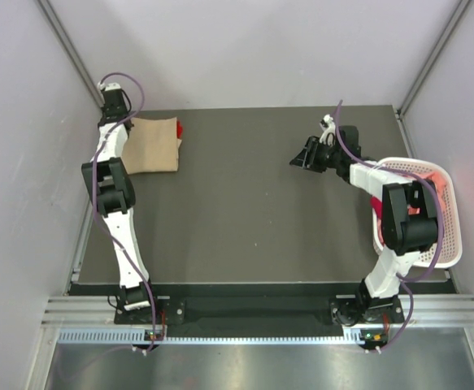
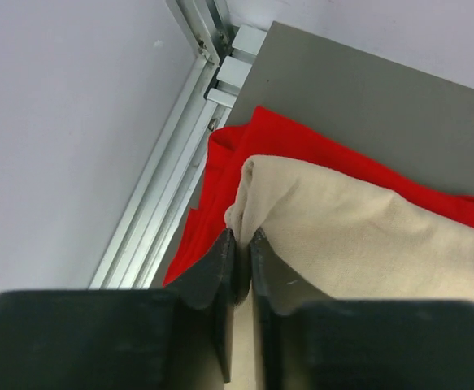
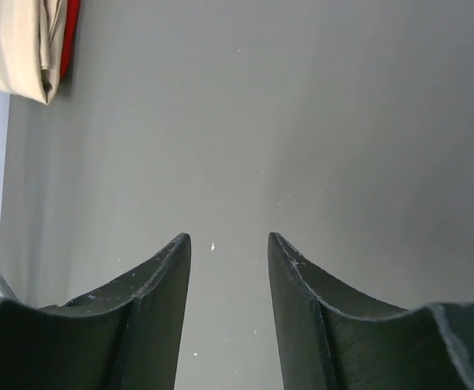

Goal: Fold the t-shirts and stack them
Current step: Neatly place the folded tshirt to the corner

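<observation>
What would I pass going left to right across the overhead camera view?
The left arm → tan t-shirt → a sliver of red t-shirt poking out past it → right gripper, jaws open → white basket.

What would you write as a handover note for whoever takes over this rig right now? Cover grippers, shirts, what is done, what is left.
Left gripper: shut, tips at a corner of the tan shirt; whether cloth is pinched cannot be told.
Right gripper: open, empty, over bare table.
Tan shirt lies folded on the red shirt, far left corner.
Done: those two stacked.
Left: white basket at right shows reddish cloth; likely more to fold and stack.
</observation>
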Motion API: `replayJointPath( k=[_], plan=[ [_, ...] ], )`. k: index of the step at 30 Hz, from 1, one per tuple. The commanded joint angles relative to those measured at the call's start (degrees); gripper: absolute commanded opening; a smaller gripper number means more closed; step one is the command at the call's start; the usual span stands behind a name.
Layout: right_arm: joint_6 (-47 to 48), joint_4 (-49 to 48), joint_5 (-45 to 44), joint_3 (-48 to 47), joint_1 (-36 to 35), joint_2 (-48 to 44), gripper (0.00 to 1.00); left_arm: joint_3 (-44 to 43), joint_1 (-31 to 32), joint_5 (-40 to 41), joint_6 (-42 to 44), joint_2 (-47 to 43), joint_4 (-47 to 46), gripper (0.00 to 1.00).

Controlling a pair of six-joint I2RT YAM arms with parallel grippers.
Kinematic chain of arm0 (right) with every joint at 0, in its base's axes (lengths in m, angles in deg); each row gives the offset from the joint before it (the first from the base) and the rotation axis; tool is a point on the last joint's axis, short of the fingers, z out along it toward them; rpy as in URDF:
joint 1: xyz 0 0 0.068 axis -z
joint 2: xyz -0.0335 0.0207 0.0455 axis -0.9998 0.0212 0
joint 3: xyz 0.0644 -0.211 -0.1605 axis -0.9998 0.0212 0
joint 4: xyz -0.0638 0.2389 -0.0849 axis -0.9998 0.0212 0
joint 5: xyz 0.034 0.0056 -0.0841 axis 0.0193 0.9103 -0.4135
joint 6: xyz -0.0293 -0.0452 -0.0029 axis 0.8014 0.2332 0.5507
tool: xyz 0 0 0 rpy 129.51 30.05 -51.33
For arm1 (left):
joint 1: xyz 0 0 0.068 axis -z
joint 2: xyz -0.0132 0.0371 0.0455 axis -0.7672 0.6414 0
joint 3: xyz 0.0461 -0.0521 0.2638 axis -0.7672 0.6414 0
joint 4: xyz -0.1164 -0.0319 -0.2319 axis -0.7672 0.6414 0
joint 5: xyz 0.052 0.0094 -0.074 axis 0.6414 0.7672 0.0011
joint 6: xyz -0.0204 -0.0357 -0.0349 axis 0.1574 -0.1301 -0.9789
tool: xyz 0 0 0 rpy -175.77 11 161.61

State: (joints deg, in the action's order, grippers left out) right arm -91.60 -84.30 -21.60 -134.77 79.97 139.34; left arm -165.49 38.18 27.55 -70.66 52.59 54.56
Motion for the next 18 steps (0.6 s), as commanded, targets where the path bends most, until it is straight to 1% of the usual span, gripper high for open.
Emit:
replayJointPath(
  k=[1, 2, 3, 5, 9, 12, 13, 15, 16, 17, 18],
  plan=[
    [1.66, -1.52, -0.24, -2.66, 0.38, 0.33, 0.43, -2.7, -0.91, 0.48, -1.32, 0.82, -6.25, 0.24],
    [1.83, -1.52, -0.42, -2.57, 0.38, 0.42, 0.43, -2.7, -0.91, 2.4, -1.58, 0.91, -6.07, 0.33],
    [1.83, -1.52, -0.42, -2.57, 0.29, 0.42, 0.43, -2.79, -0.82, 2.86, -2.02, 0.65, -5.11, 0.48],
    [1.75, -1.35, -0.33, -2.48, 0.38, 0.59, 0.44, -2.7, -0.82, 3.3, -2.81, -0.4, -3.62, 0.57],
    [1.66, -1.17, 0.11, -2.48, 0.38, 0.59, 0.44, 0.88, -0.21, -1.26, -5.79, -6.63, -1.42, 0.61],
    [1.66, -0.3, 0.2, -3.01, 0.38, 0.24, 0.44, 3.96, 1.02, -2.93, -7.11, -10.24, 3.06, 0.61],
    [1.75, -0.03, 0.29, -3.01, 0.29, -0.02, 0.45, 5.2, 1.02, -7.2, -7.47, -11.21, 4.03, 0.62],
    [1.66, 0.23, 0.9, -2.83, 0.38, -0.37, 0.44, 9.66, 1.02, -11.7, -9.48, -14.02, 6.05, 0.61],
    [1.57, 0.15, 1.08, -2.57, 0.38, -0.63, 0.45, 11.43, 1.02, -11.73, -9.93, -14.99, 6.32, 0.6],
    [1.57, 0.15, 1.42, -2.39, 0.38, -0.9, 0.45, 13.45, 1.02, -17.38, -10.1, -17.18, 5.45, 0.59],
    [1.48, 0.06, 1.52, -1.87, 0.29, -1.16, 0.45, 17.21, 1.02, -19.88, -10.37, -18.15, 4.83, 0.58]
  ],
)
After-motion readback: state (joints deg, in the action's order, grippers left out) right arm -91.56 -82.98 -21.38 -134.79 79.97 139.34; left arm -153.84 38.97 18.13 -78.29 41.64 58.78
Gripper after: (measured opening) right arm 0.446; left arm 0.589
